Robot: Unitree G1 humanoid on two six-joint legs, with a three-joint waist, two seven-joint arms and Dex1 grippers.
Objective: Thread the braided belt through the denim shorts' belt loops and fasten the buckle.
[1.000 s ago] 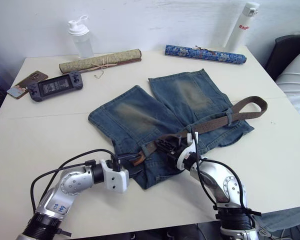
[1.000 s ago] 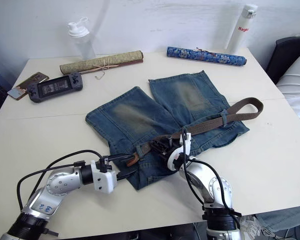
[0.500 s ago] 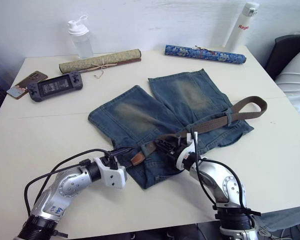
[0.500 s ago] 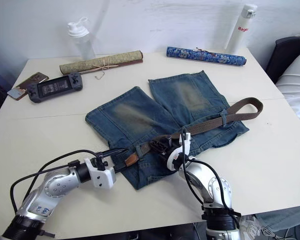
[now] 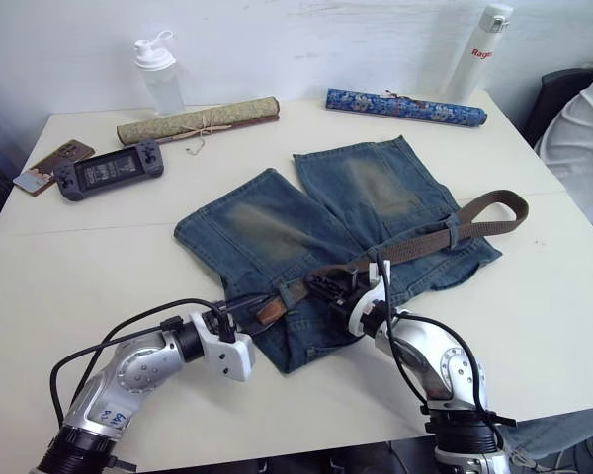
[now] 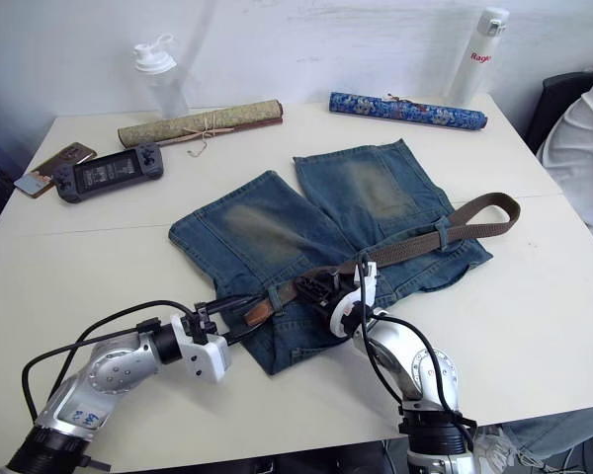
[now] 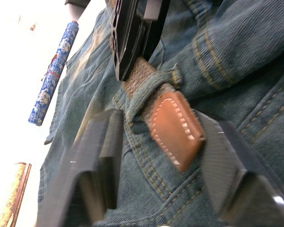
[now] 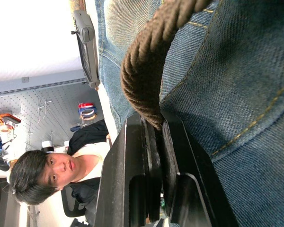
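The denim shorts lie flat in the middle of the table, waistband toward me, legs pointing to the far side. The braided belt runs along that waistband: on the right it loops back on itself past the edge of the shorts, and on the left its tan leather tip has just poked out of one of the belt loops.

My right gripper is pinched on the braided belt at the middle of the waistband, fingers pressed flat against the weave. My left gripper is spread, one finger on either side of the tan leather tip, not yet gripping it.

I think the step in hand is to take that tip and draw the belt leftward through the loop. To do it well, I should bring the left fingers together on the leather itself, not on the denim beneath (it would be easy to catch a fold). Then I would pull low and along the waistband while the right gripper feeds slack rather than clamping hard, or the shorts will drag and bunch. I cannot make out the buckle, so fastening looks some way off.
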